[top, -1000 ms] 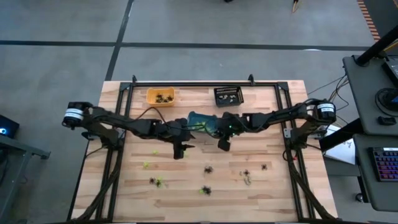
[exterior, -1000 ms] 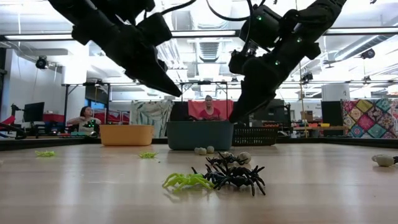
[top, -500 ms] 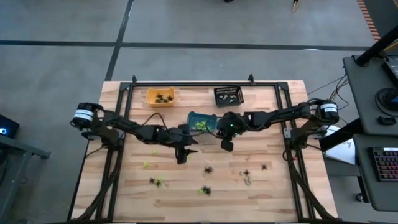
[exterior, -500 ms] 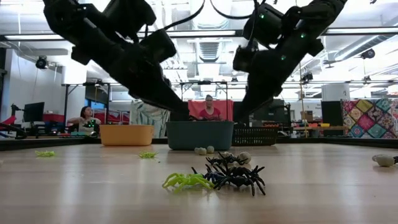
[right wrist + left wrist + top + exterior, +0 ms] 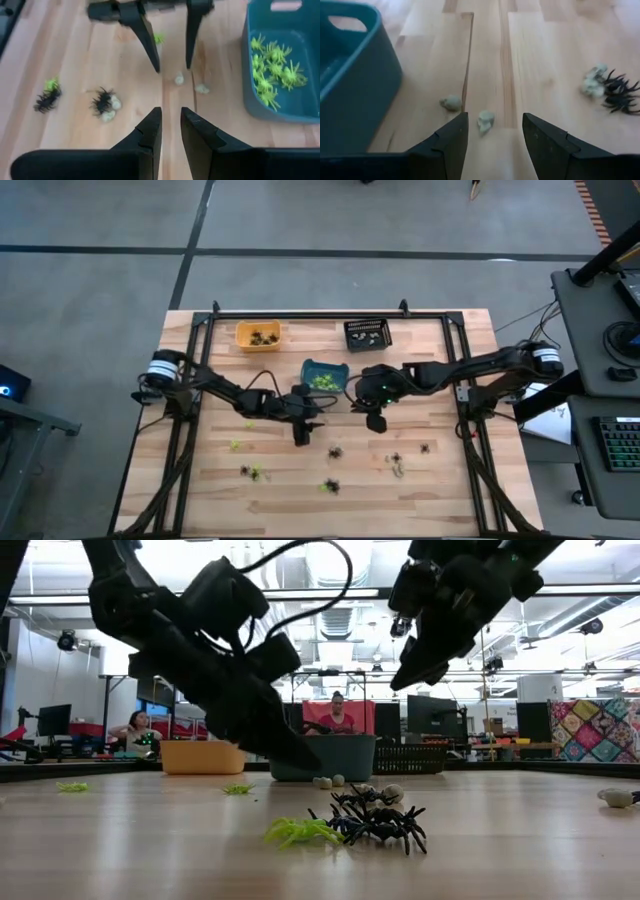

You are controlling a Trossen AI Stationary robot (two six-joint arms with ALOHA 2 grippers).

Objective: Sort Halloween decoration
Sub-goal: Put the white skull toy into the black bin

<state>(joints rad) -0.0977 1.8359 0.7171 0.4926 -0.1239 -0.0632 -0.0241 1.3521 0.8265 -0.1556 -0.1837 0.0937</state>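
On the table (image 5: 440,490), 2 pale trinkets (image 5: 485,121) lie beside the teal bin (image 5: 355,90).

orange bin (image 5: 257,335) at desk's (image 5: 440,490) far edge | black bin (image 5: 367,333) beside it | teal bin (image 5: 325,375) mid-desk | keyboard (image 5: 622,445) on side stand

From here I count three bins: one orange bin (image 5: 257,335), one black bin (image 5: 367,333), one teal bin (image 5: 325,375). Two arms, one gripper each: left gripper (image 5: 301,435), right gripper (image 5: 377,421). Two pale trinkets (image 5: 485,120) lie together.
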